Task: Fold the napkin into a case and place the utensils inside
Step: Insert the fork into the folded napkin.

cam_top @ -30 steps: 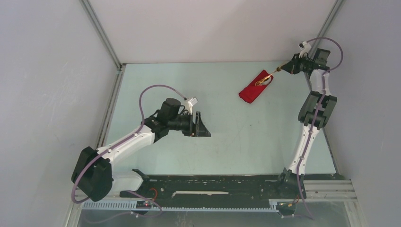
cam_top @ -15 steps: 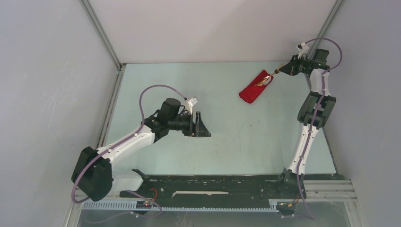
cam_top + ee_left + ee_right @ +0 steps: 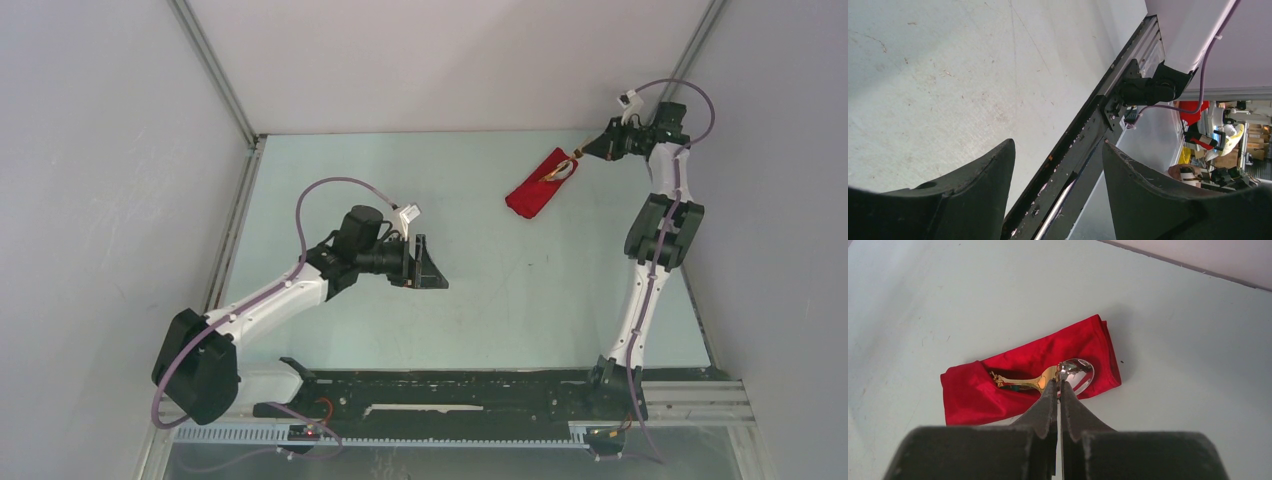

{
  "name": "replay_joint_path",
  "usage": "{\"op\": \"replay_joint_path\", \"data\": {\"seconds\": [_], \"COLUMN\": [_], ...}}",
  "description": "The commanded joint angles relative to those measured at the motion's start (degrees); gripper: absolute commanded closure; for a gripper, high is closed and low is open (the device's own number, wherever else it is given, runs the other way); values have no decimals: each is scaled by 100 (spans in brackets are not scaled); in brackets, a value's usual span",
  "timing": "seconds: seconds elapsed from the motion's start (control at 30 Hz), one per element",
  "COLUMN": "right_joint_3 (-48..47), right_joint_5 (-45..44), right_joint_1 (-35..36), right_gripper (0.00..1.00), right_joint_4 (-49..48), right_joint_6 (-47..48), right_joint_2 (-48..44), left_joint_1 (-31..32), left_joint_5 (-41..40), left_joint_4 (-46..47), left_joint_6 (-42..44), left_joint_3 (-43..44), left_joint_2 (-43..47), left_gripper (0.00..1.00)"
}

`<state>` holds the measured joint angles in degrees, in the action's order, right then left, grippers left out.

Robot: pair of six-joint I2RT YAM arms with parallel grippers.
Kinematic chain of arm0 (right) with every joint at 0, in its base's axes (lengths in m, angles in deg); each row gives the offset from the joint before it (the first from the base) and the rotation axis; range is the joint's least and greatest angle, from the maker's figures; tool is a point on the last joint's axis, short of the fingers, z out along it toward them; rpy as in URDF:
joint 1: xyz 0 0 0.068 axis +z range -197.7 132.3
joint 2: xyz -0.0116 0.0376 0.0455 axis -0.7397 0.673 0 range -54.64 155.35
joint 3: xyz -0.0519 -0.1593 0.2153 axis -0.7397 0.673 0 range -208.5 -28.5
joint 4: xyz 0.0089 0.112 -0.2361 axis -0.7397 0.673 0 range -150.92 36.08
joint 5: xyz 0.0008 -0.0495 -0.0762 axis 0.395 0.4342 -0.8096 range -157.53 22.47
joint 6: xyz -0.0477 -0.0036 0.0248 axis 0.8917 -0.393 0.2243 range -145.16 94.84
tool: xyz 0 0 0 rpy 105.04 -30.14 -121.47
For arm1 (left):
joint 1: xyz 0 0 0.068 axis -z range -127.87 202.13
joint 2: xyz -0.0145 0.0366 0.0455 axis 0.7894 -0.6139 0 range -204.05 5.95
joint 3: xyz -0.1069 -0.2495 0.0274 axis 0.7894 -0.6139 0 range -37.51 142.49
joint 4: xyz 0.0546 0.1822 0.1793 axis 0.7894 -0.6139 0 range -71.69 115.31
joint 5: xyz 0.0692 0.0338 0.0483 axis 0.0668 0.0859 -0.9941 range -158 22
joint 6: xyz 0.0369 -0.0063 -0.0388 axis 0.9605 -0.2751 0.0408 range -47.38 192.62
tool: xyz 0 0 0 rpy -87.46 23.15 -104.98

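The napkin lies folded as a narrow red case (image 3: 540, 182) at the far right of the table, and it fills the middle of the right wrist view (image 3: 1013, 375). A spoon with a gold handle and a shiny silver bowl (image 3: 1077, 374) lies in its open fold, handle inward and bowl on the cloth. A dark teal utensil (image 3: 1010, 387) peeks out beside the handle. No wooden fork shows. My right gripper (image 3: 582, 152) is shut, its tips (image 3: 1058, 382) holding another gold utensil above the case. My left gripper (image 3: 435, 275) hangs open and empty over the middle of the table (image 3: 1058, 143).
A black rail (image 3: 450, 395) runs along the table's near edge and shows between the left fingers (image 3: 1083, 150). Grey walls close in the left, back and right sides. The right arm stands close to the right wall.
The right gripper's tip has crept a little left and down toward the case with the spoon. The wrist has tilted. The case and the left arm have not moved.
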<state>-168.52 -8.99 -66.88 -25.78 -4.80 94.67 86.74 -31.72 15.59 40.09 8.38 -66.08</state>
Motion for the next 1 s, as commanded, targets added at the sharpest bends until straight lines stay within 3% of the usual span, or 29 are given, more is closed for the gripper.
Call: {"op": "replay_joint_path", "data": {"seconds": [0.0,0.47,0.97], "right_joint_3": [-351,-421,-536], "right_joint_5": [92,120,-409], "right_joint_1": [54,125,295], "right_gripper": [100,100,100], "right_joint_4": [222,668,1382], "right_joint_6": [90,36,592], "right_joint_2": [77,128,134], "left_joint_1": [45,44,46], "left_joint_5": [133,194,231], "left_joint_4": [172,207,347], "left_joint_6": [54,-23,-108], "left_joint_3": [261,263,211], "left_joint_2": [74,61,58], "left_gripper": [31,32,32]}}
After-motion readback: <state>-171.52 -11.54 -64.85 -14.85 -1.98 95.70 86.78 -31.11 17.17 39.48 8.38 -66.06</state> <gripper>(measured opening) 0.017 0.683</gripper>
